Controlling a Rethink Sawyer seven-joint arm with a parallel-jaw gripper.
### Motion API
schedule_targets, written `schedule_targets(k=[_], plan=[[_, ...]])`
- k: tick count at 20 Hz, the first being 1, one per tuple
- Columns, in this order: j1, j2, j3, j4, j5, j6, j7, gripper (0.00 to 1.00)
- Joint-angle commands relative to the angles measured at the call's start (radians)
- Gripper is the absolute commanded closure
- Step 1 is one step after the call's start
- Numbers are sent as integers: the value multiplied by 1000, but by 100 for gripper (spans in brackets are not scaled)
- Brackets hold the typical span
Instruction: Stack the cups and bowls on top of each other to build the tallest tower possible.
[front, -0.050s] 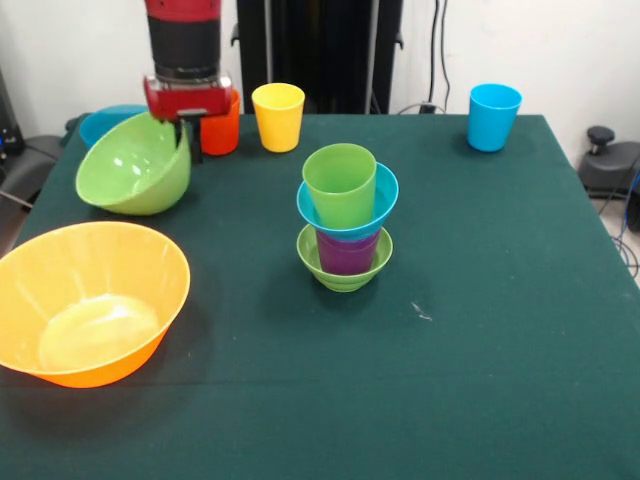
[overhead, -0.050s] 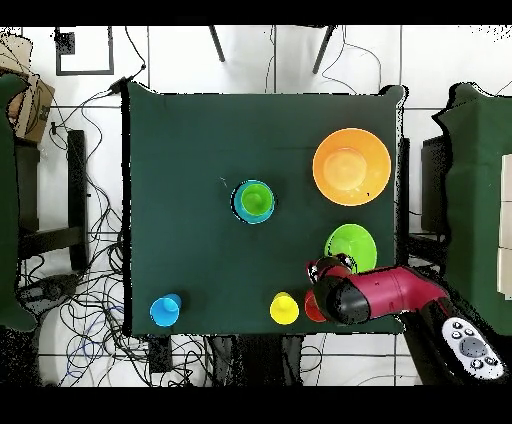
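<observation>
Five loose pieces to mind in the front view: orange cup (front, -0.050s: 226, 128) just behind the gripper (front, -0.050s: 190, 135), yellow cup (front, -0.050s: 278, 117) beside that, blue bowl (front, -0.050s: 105, 122) behind, orange bowl (front, -0.050s: 90, 300) near left, blue cup (front, -0.050s: 494, 117) well apart at far right. Gripper closed, apparently, on the raised rim of the tilted green bowl (front, -0.050s: 135, 165), probably light, stiff and glossy-slick, so best gripped by the rim and set level on the tower (front, -0.050s: 347, 215) mid-table, narrow and likely tippy. Overhead: open cloth between green bowl and tower, blue bowl hidden under the arm.
</observation>
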Motion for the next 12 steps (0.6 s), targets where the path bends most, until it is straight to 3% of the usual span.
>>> schedule_targets(k=[1,12], plan=[[-8,-186,135,57,160,190,-122,100],[-25,-332,202,120,318,332,-165,100]])
